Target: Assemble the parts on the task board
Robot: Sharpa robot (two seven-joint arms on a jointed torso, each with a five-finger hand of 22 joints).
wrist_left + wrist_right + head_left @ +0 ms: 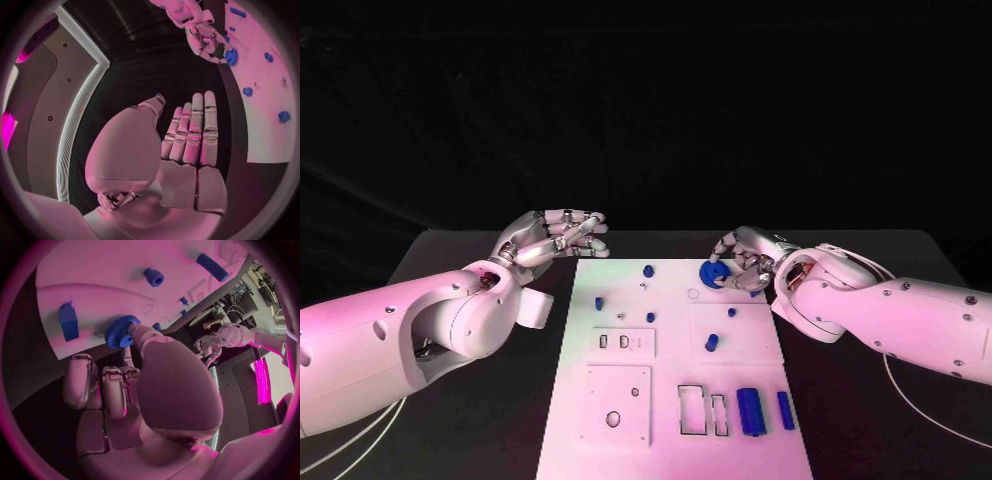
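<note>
The left hand (557, 238) hovers off the board's (589, 410) far-left corner, fingers together and curled, holding nothing. On the board, several small blue parts (711, 342) stand or lie, and two blue bars (751, 411) rest near its near-right corner beside unfilled outline slots, so most assembly looks undone. At the far-right edge the right hand (744, 258) pinches a blue gear (714, 276) over the board. Bare tabletop (877, 420) flanks both sides.
</note>
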